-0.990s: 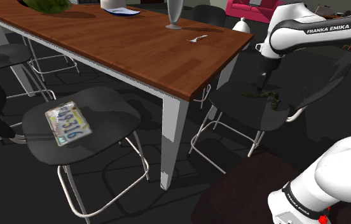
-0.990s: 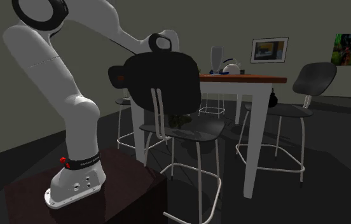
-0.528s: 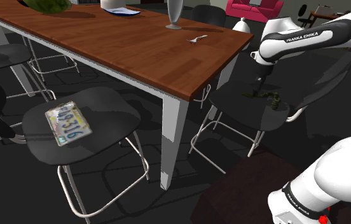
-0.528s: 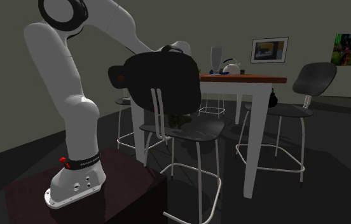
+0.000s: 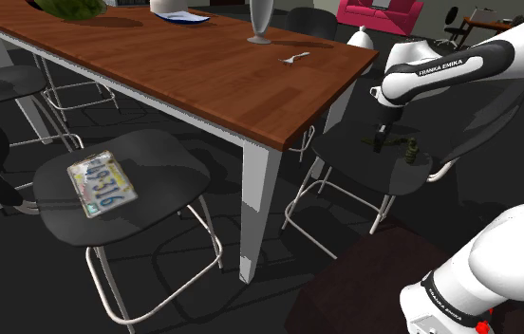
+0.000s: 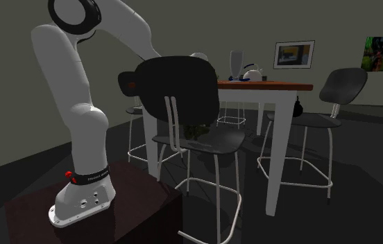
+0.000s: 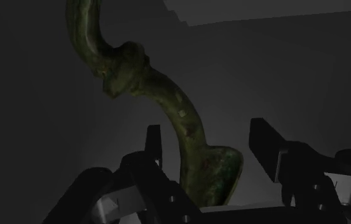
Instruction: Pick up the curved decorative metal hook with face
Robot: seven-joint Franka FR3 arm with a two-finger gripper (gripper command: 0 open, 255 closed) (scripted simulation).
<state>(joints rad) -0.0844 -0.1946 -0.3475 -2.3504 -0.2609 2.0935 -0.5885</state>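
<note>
- My gripper (image 5: 378, 140) hangs low over the dark seat of the chair (image 5: 360, 163) at the shoulder view's right, just past the table's near corner.
- My fingers (image 7: 153, 141) stand apart, released, with nothing clasped between them.
- The hook (image 7: 182, 111), a dull mottled green, lies on that seat. In the wrist view its thick rounded end sits between my fingers, close to one and clearly apart from the other. I cannot tell whether the closer finger touches it.
- From that end the shaft bends away from me to a knotted lump, then curls on further. I cannot make out a face on the lump.
- In the shoulder view the hook (image 5: 402, 146) lies just to the right of my fingertips.
- In the second exterior view the chair's black backrest (image 6: 180, 86) stands in front of my hand, and a bit of the green hook (image 6: 196, 130) shows beneath it, above the seat.
- The brown wooden table (image 5: 203, 76) with white legs stands left of this chair in the shoulder view. A glass vase (image 5: 259, 23) and a small white spoon (image 5: 295, 59) stand toward its far side.
- A nearer chair (image 5: 170, 159), at the shoulder view's left, carries a licence plate (image 5: 102, 183) lying flat on its seat.
</note>
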